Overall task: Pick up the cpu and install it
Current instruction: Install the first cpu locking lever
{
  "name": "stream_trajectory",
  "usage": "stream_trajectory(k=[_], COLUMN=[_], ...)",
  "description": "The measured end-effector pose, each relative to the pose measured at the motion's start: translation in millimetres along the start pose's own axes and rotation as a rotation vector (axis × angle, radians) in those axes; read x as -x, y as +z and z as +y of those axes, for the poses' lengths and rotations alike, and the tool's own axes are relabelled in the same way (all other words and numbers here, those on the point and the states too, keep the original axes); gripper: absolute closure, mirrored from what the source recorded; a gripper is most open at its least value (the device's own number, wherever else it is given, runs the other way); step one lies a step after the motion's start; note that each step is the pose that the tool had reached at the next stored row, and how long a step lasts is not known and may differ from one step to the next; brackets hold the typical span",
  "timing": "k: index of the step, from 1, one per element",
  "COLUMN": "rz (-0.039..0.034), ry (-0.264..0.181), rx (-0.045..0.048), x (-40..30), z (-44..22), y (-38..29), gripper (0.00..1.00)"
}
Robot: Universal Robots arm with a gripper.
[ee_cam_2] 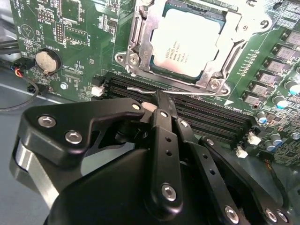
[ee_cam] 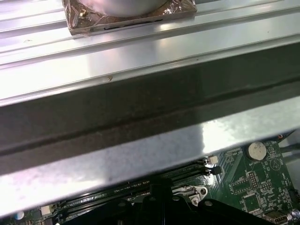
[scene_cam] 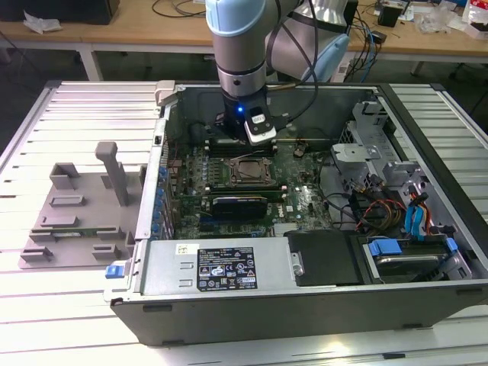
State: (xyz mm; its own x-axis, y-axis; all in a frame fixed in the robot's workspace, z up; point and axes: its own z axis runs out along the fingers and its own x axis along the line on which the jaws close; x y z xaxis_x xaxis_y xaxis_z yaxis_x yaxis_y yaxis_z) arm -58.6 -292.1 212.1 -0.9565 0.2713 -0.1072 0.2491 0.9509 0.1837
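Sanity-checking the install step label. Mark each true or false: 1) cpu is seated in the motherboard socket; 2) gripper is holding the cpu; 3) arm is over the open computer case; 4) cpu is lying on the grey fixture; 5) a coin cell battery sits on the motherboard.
1) True: the cpu lies inside the socket frame.
2) False: the gripper, fingers together, hangs beside the memory slots, apart from the cpu.
3) True: the arm reaches down into the computer case.
4) False: the grey fixture carries no chip; the cpu is in the socket.
5) True: coin cell battery.
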Motion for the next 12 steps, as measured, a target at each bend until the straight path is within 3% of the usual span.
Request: stream_trajectory(k=[12], rz=[0.0024], ry=[-0.001], rx=[0.0081], x=[1.6], z=[-0.2], y=[0.1], gripper=[0.89])
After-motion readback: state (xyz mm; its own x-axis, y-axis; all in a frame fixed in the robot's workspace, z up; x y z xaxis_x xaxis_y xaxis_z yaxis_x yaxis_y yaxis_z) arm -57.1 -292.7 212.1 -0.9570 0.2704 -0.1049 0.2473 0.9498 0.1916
